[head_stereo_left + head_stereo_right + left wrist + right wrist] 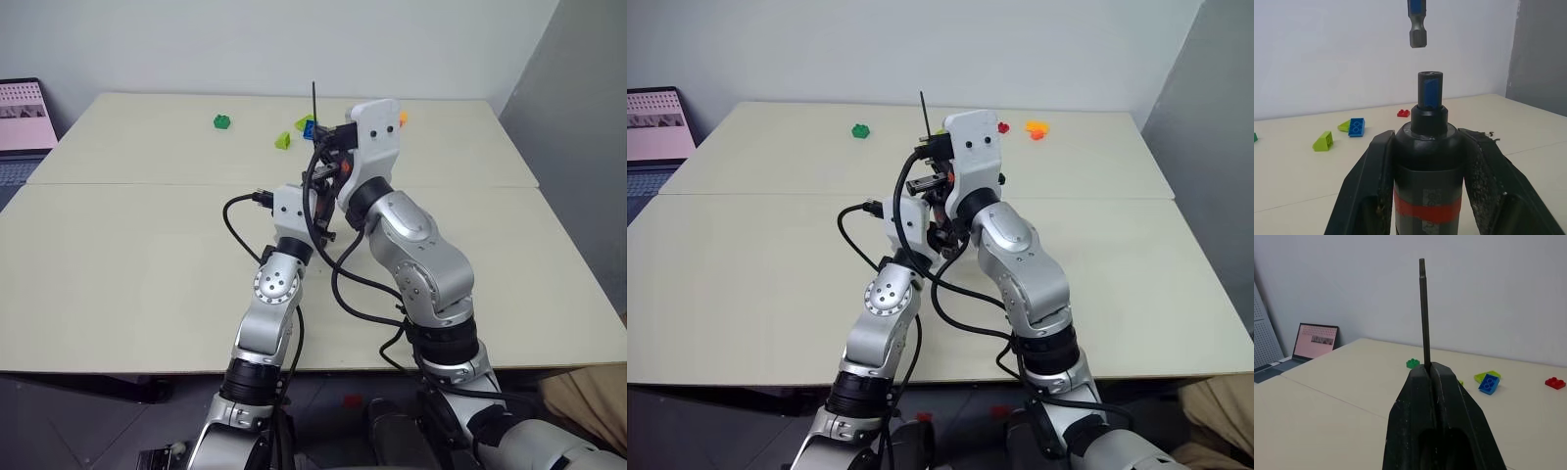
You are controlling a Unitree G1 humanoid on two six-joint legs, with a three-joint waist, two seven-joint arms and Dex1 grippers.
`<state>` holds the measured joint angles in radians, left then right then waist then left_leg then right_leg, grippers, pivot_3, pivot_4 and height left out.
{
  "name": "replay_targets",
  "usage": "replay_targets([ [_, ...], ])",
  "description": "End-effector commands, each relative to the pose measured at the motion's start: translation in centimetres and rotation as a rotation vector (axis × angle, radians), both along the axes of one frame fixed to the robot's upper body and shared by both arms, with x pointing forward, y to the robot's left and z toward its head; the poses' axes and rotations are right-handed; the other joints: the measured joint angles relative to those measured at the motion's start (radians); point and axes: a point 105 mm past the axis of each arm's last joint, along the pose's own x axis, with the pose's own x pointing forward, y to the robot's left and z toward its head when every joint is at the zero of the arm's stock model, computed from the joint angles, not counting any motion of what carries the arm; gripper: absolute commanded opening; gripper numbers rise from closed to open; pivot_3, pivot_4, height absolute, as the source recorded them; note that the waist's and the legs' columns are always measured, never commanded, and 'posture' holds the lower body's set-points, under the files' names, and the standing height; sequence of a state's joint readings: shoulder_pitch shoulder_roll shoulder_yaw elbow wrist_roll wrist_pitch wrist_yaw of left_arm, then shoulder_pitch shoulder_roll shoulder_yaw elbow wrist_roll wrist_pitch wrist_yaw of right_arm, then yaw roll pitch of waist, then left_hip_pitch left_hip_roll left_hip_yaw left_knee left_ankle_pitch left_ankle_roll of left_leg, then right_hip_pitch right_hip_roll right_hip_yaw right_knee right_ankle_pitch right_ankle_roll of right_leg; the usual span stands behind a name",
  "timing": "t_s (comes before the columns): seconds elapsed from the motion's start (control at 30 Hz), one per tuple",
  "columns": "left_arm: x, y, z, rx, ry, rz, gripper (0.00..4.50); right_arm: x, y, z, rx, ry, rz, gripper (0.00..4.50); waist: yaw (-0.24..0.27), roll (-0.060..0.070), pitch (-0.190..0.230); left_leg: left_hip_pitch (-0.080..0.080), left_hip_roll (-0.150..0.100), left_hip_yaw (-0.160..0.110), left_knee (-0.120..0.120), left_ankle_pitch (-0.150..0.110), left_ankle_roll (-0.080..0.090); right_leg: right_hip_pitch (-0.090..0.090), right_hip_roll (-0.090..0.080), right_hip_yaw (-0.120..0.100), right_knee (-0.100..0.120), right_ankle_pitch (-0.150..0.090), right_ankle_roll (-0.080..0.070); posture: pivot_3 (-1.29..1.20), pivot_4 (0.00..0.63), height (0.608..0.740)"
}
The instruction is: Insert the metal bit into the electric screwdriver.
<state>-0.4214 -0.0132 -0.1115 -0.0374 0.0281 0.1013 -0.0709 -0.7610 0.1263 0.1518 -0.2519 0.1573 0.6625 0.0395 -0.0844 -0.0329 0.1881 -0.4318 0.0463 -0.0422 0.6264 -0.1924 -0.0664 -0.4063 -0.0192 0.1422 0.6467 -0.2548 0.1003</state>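
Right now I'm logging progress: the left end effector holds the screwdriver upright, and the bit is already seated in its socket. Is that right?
Not quite. The left end effector does hold the electric screwdriver upright, but the metal bit is not seated: the left wrist view shows its lower end hanging above the open socket with a clear gap.

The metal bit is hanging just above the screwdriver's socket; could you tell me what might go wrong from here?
The metal bit's hex end sits slightly to one side of the electric screwdriver's socket, so it may catch the rim. The right gripper pinches the thin rod low, so pushing could tilt or slip it. The left gripper could let the tool slide down.
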Motion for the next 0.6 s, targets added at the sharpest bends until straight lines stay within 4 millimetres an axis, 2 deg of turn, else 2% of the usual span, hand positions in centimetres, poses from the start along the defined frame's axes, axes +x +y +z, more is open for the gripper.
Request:
replay_targets([
  [0.03, 0.14, 0.57, -0.56, 0.013, 0.019, 0.030, 1.63, -0.69, -0.05, 1.09, 0.018, -0.050, 0.000, 0.00, 0.000, 0.000, 0.000, 0.000, 0.000, 0.000, 0.000, 0.000, 0.000, 0.000, 0.000, 0.000, 0.000, 0.000, 0.000, 0.00, 0.150, 0.740],
  [0.6, 0.18, 0.61, -0.51, 0.012, 0.019, 0.034, 1.63, -0.58, -0.45, 0.43, 0.002, -0.034, -0.016, 0.00, 0.000, 0.000, 0.000, 0.000, 0.000, 0.000, 0.000, 0.000, 0.000, 0.000, 0.000, 0.000, -0.001, -0.001, -0.001, 0.00, 0.150, 0.740],
])
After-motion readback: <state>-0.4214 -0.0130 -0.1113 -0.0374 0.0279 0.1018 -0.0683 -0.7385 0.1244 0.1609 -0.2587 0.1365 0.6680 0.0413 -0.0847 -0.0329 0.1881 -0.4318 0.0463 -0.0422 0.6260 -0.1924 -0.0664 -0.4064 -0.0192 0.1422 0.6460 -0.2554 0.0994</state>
